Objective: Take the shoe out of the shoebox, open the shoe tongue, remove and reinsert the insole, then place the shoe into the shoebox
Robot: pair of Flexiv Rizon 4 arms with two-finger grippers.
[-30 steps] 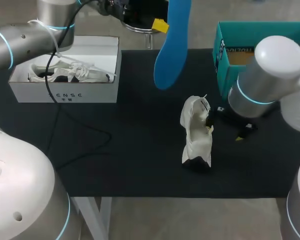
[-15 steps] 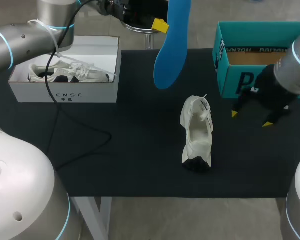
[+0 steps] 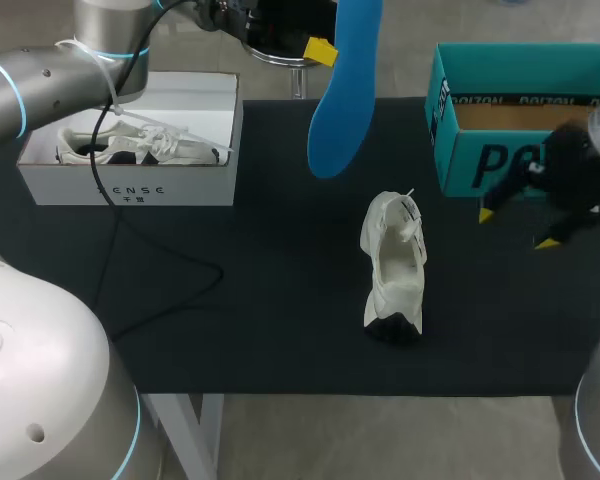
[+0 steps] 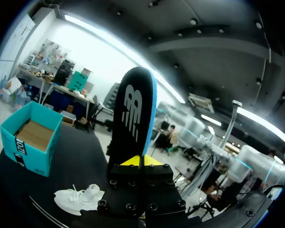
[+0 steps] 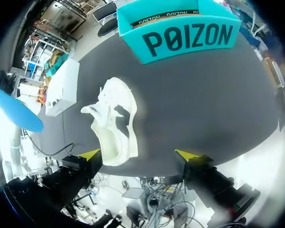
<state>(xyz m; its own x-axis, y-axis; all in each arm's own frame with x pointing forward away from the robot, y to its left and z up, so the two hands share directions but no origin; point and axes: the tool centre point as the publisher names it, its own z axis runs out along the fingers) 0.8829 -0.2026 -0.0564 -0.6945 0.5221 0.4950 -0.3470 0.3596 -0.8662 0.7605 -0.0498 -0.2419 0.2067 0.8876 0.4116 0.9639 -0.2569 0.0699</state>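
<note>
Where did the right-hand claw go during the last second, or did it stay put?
Yes, it moved. The right gripper pulled away from the white shoe, rightward, and is now in front of the teal shoebox.

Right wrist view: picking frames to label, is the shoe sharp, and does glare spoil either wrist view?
Right wrist view: shoe sharp, teal box bowed by fisheye, around the jaws blurred and washed out. Left wrist view: insole backlit and dark.
</note>
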